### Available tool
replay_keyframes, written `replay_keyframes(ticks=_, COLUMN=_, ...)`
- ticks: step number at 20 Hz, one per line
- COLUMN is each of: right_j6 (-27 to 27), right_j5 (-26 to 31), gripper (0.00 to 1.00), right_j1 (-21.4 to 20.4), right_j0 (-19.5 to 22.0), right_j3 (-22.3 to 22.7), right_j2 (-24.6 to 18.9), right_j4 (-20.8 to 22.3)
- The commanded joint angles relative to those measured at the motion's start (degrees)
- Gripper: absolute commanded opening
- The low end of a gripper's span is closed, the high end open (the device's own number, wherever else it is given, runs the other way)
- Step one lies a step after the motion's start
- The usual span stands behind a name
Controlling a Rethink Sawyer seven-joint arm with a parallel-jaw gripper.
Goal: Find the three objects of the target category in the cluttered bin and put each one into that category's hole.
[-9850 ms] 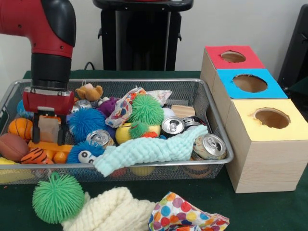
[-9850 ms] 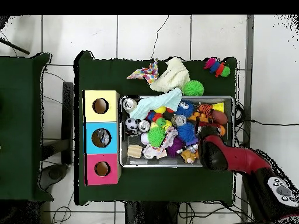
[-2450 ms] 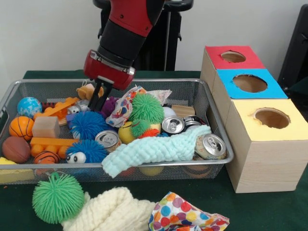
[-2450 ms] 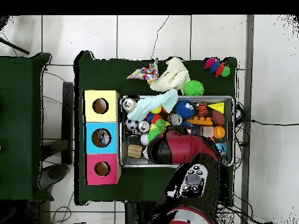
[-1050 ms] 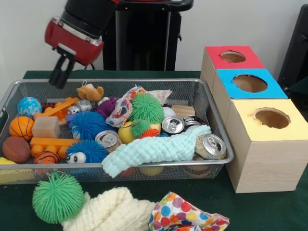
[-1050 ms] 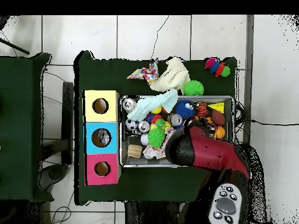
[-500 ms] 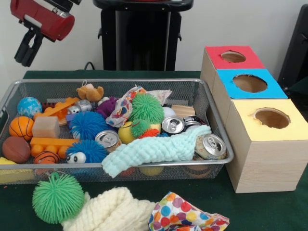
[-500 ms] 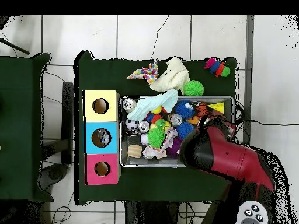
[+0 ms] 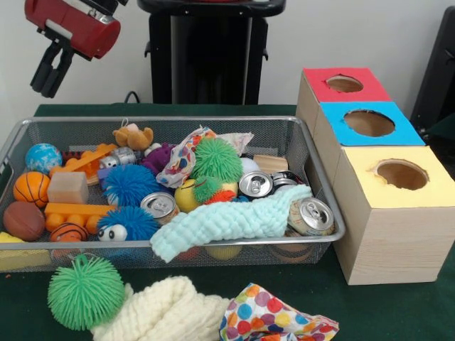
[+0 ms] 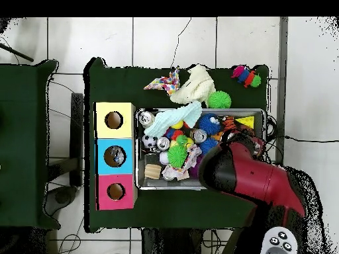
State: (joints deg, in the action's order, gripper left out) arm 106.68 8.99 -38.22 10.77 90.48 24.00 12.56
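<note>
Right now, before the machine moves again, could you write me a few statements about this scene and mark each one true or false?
1. The hand hangs in the air above the wire basket, gripping nothing. True.
2. The yellow-topped box stands nearest the camera in the front view. True.
3. The pale green cloth lies wholly on the table outside the basket. False: it drapes across the basket's contents and over its front rim.
4. A green spiky ball lies on the table in front of the basket. True.
5. The three boxes have square holes. False: the red-topped box, the blue-topped box and the yellow one each have a round hole.
6. The basket holds no drink cans. False: a drink can lies beside the cloth.
</note>
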Motion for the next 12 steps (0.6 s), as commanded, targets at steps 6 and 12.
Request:
replay_keyframes(ticks=6, right_j6=7.59, right_j5=1.56, gripper=0.00, right_j1=1.52, right_j0=-0.83, right_j3=-0.15, right_j2=-2.08, right_j4=-0.91)
replay_keyframes(ticks=12, right_j6=8.09, right_j5=0.69, gripper=0.00, right_j1=2.26, right_j0=-1.53, right_j3=-0.12, right_j2=-1.12, right_j4=-0.78)
